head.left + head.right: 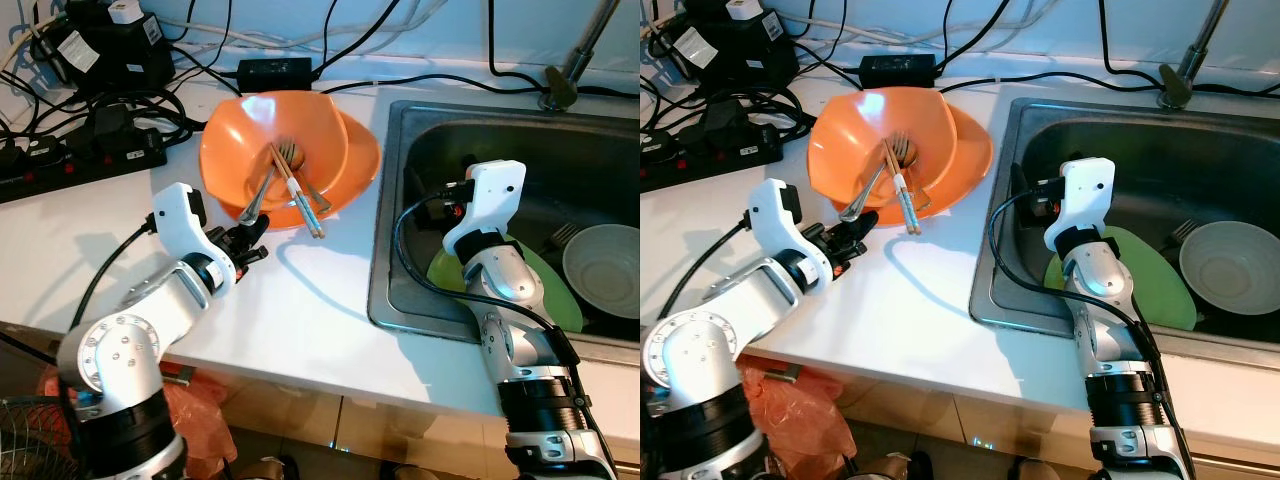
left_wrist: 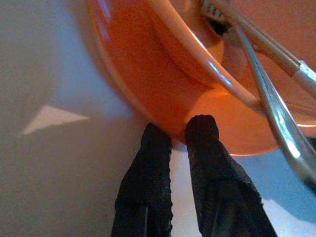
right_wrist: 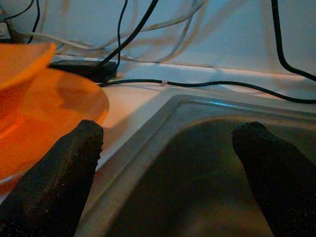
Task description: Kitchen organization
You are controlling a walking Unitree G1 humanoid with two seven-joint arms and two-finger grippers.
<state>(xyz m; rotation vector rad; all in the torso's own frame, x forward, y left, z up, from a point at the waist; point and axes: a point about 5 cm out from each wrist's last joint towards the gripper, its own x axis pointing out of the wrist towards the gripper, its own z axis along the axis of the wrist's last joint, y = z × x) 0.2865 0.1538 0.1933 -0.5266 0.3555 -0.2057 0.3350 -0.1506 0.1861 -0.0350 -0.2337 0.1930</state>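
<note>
Lower left of the frame: left arm, silver, reaching up across the white countertop [image 1: 300, 320]; left gripper [image 1: 252, 240], its 2 black fingers [image 2: 202, 148] pressed close together with only a sliver between them, holding nothing, tips touching the near edge of the orange plate [image 1: 355, 175]. Lower right: right arm rising over the counter edge into the steel sink [image 1: 430, 140]; right gripper [image 3: 168, 143], fingers spread wide, empty, hovering over the basin beside its left rim. Inside the sink, partly behind that arm: 1 green plate [image 1: 545, 285] lying flat; just right of it, 1 white bowl [image 1: 605, 270], upright, with a fork [image 1: 560, 235] at its upper left edge. Centre, on the countertop: 1 orange bowl [image 1: 235, 140] sitting on the orange plate, containing 1 metal fork [image 1: 262, 188] and 1 pair of wooden chopsticks [image 1: 300, 195], both leaning out over the near rim. Upper left: black power strip [image 1: 70, 165] with plugs and tangled black cables [image 1: 150, 110]. Top centre: black power adapter [image 1: 273, 70]. Upper right: faucet base [image 1: 560, 90] behind the sink.
</note>
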